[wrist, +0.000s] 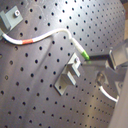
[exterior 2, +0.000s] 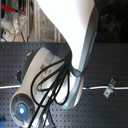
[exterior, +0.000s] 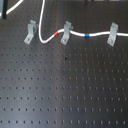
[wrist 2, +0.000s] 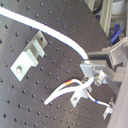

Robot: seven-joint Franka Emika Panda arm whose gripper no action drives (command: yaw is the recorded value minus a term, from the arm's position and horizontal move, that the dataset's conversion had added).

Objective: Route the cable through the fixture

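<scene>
1. The cable [exterior: 75, 34], a thin white cord, runs roughly crosswise along the black perforated tabletop [exterior: 65, 90] in the first exterior view, then curves up out of frame.
2. Its red band [exterior: 56, 34] and blue band [exterior: 87, 36] flank the middle clip [exterior: 65, 33], the fixture.
3. It reaches the right clip [exterior: 113, 34]; the left clip [exterior: 30, 32] stands apart.
4. The tool [wrist: 116, 59] shows only partly in the first wrist view; it is closed on the cable.

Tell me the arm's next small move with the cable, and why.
Probably keep hold of the cable near its green band and ease it toward the fixture at the first exterior view's left: the cable already meets the middle clip and right clip, while that fixture stands apart from it.
</scene>
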